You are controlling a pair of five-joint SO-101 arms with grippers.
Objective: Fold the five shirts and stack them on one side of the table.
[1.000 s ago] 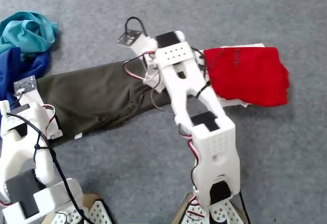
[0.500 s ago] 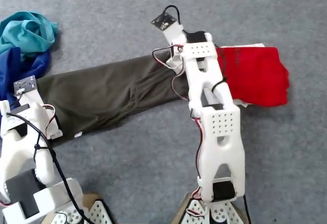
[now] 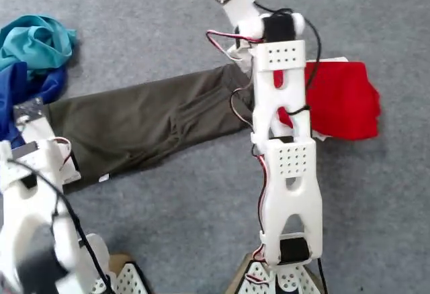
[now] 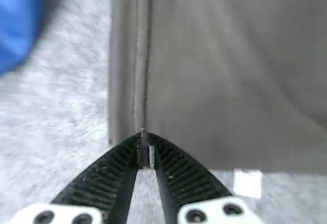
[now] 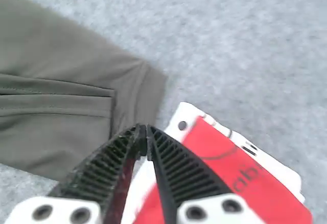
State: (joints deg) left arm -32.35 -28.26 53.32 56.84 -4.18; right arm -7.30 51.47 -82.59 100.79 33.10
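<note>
Olive shirt (image 3: 141,126) lies in a long band on the grey table (image 3: 168,227), running from 9 o'clock to about centre. It is folded lengthwise, with wrinkles mid-band.

Red shirt (image 3: 342,99) sits folded at 3 o'clock on a white piece (image 3: 332,60); can't tell if that is cloth or card. The far end of the olive shirt lies just beside it. Teal shirt (image 3: 37,39) and blue shirt (image 3: 20,86) are bunched at 10 o'clock, unfolded.

Left gripper (image 4: 144,142) is at the 9 o'clock end, pressed together right on the olive shirt's hem by a seam, so it looks like it is pinching the hem. A small white tag (image 4: 247,182) shows on the edge nearby.

Right gripper (image 5: 143,132) is pressed together with nothing in it, above the spot where the olive end meets the red shirt.

Handling, as a judgement:
- The olive shirt looks thin, soft and light, so it will sag and drag on the felt-like table rather than slide.
- One pinch point will let it droop or twist, so take it at both ends.
- Best hold is a hem or corner through all layers. A grab at mid-cloth may lift only the top layer and undo the fold.
- The red stack is close, so a swing of the cloth could knock it.
</note>
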